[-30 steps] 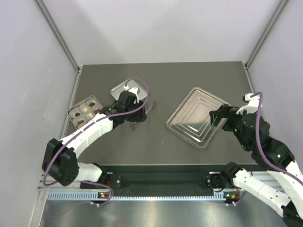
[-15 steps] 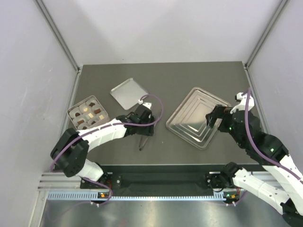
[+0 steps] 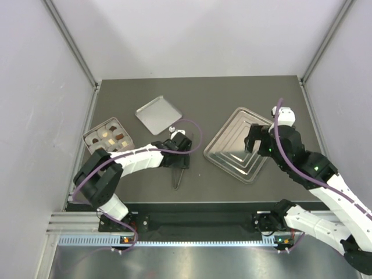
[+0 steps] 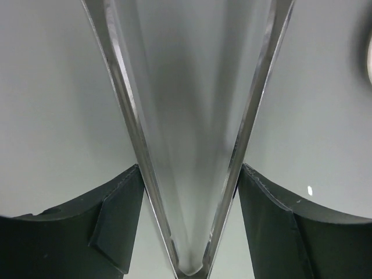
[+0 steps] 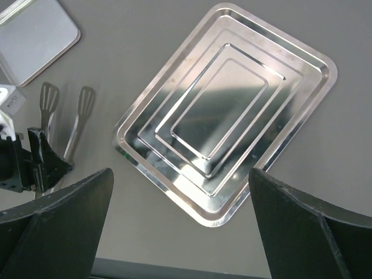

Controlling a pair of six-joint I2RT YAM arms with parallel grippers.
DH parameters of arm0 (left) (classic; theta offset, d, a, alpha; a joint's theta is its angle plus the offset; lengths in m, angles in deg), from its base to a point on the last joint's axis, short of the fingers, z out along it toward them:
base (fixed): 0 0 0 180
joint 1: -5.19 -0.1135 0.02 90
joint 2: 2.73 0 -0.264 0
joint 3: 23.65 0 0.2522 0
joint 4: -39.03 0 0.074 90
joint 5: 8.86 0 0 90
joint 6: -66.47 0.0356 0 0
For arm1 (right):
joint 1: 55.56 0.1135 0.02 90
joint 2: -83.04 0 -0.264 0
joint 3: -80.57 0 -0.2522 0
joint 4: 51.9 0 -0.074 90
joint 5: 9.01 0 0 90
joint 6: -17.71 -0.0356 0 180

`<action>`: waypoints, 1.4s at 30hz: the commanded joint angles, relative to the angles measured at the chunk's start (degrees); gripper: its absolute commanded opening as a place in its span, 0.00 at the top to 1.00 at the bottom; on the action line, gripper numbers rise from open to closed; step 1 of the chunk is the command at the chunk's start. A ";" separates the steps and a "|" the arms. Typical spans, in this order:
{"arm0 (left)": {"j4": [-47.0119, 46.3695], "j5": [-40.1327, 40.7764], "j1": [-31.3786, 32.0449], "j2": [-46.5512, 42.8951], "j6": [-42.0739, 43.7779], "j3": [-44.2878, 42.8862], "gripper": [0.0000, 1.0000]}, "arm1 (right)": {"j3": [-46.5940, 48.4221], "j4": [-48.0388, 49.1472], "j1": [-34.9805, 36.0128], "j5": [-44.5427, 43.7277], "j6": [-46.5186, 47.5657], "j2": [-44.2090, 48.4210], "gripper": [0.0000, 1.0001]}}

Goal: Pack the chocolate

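Top external view: the chocolate [image 3: 110, 138], dark and cream pieces, sits in a small metal tin [image 3: 87, 139] at 9 o'clock on the desk [image 3: 203, 99]. A flat lid [image 3: 156, 113] lies apart toward 11 o'clock. Near the centre, the left tool [image 3: 177, 156] is at the metal tongs [image 3: 176, 178] near their hinge, its fingers part open around both arms. The right tool [image 3: 253, 141] hovers over the steel tray [image 3: 229, 157] at 3 o'clock, fingers spread wide.

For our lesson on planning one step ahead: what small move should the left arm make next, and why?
Probably close the left gripper on the tongs, which lie between its fingers and which seem to rest on the table. The tray is bare, the chocolate sits in the box, and the lid is still off.
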 commanded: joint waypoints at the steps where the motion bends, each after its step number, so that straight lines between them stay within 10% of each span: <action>1: -1.21 1.79 0.38 1.98 -2.48 -2.45 0.30 | 2.26 4.96 0.81 0.28 1.78 -0.84 0.00; 23: 15.21 4.13 0.20 4.45 -2.31 -24.42 0.01 | -1.08 11.56 0.81 0.72 4.77 -0.49 0.00; 34: 15.84 -0.38 -16.55 11.12 25.98 -39.19 0.12 | -4.42 14.46 0.81 2.22 4.77 2.67 0.00; 42: 11.54 -11.66 -26.87 19.82 33.89 -40.08 0.39 | -4.68 15.08 0.81 3.27 4.42 4.61 0.00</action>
